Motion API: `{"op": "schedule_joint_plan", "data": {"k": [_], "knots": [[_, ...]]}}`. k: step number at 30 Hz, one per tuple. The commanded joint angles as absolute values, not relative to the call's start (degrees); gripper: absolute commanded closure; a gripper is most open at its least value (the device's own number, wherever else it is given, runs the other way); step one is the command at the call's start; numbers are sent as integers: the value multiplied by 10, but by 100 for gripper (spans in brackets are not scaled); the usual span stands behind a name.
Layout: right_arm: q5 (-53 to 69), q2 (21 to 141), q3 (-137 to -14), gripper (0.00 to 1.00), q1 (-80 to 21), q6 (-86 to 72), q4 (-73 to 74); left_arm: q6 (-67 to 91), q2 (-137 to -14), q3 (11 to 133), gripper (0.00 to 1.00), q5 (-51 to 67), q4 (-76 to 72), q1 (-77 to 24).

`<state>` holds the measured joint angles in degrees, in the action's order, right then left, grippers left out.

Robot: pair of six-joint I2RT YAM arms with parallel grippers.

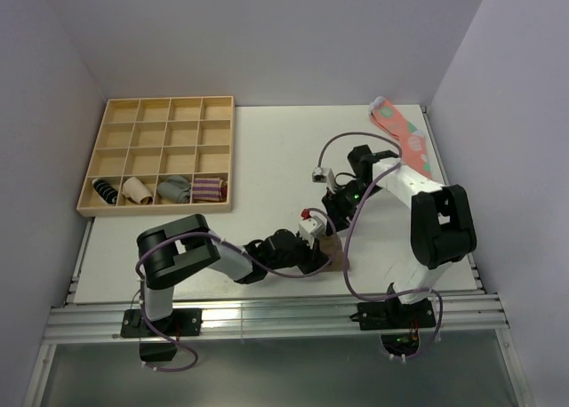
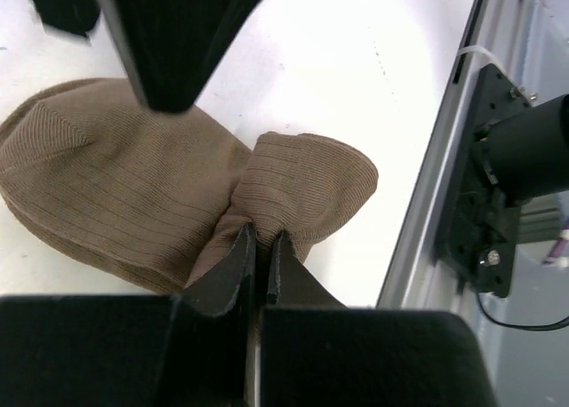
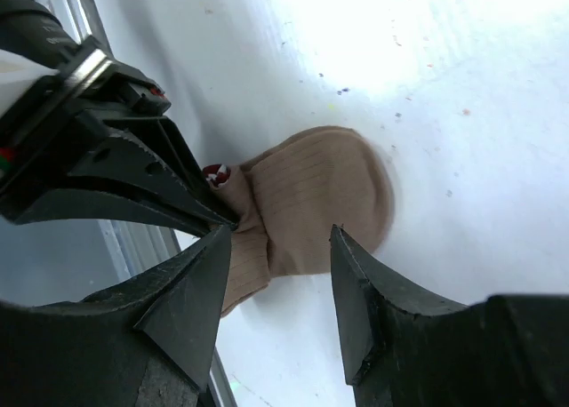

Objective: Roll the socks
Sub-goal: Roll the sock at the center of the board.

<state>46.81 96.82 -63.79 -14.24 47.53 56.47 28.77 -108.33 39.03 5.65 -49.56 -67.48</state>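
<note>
The tan-brown sock (image 2: 116, 194) lies bunched on the white table near the front edge. It shows in the right wrist view (image 3: 316, 194) with a bit of its red and white striped cuff (image 3: 216, 174), and in the top view (image 1: 329, 252) as a small tan patch. My left gripper (image 2: 262, 238) is shut on a pinched fold of the sock. My right gripper (image 3: 280, 247) is open just above the sock, its fingers apart and holding nothing. In the top view the left gripper (image 1: 313, 247) and the right gripper (image 1: 340, 213) nearly meet.
A wooden compartment tray (image 1: 160, 154) stands at the back left with small sock bundles in its front row. A coral-pink dotted sock (image 1: 404, 133) lies at the back right. The metal rail of the table's front edge (image 2: 462, 131) runs close beside the sock.
</note>
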Motion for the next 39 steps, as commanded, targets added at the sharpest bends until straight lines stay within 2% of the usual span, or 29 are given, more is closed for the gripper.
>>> {"op": "schedule_joint_plan", "data": {"k": [1,18,26,31,39], "knots": [[498,932,-631,44,-110,472,548,320,-1132,384,100,123,-315,-670],[519,793,-539,43,-24,581,562,409,-1144,458,100,254,-186,-571],[507,701,-473,33,-25,674,574,411,-1172,522,100,315,-103,-544],[459,675,-436,33,-63,686,548,415,-1188,555,100,359,-61,-520],[389,581,-335,32,-169,599,405,407,-1214,613,100,388,-2,-507]]}}
